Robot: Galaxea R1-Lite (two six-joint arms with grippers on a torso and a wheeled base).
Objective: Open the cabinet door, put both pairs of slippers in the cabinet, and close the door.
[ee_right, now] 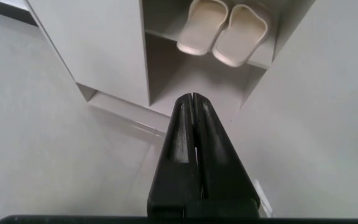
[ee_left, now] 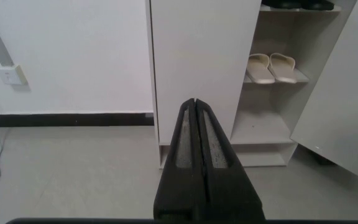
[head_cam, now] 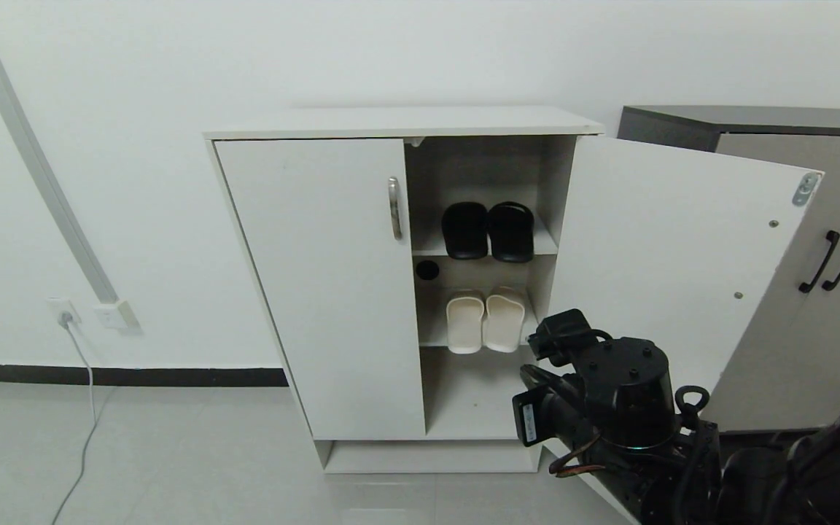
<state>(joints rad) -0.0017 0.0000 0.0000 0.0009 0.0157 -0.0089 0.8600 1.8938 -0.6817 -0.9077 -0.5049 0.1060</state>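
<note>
Just ahead of the right pincer (ee_right: 193,96), tips pressed together and pinching nothing, stands the white two-door wooden cabinet (head_cam: 405,122). Its flat white right door (head_cam: 653,248) hangs wide open close beside the pincer. A pair of black rubber slippers (head_cam: 488,230) sits on the upper shelf and a pair of cream slide slippers (head_cam: 485,322) on the shelf below, both above and beyond the pincer. Both pairs are in, so likely only the door closing is left. The left pincer (ee_left: 194,101) is also pressed together and empty, farther back, facing the closed left door (head_cam: 318,292).

Risks:
- The right arm sits on the inner side of the open door, so a swing could trap it against the cabinet mouth.
- The cream slippers' ends seem to overhang the shelf lip, so the door may clip them.
- A push near the hinge would likely slip.

Room: the door's free edge comes near the grey neighbouring cabinet (head_cam: 814,292), so it is tight behind. The bare grey floor (head_cam: 172,452) on the left pincer's side is open.
</note>
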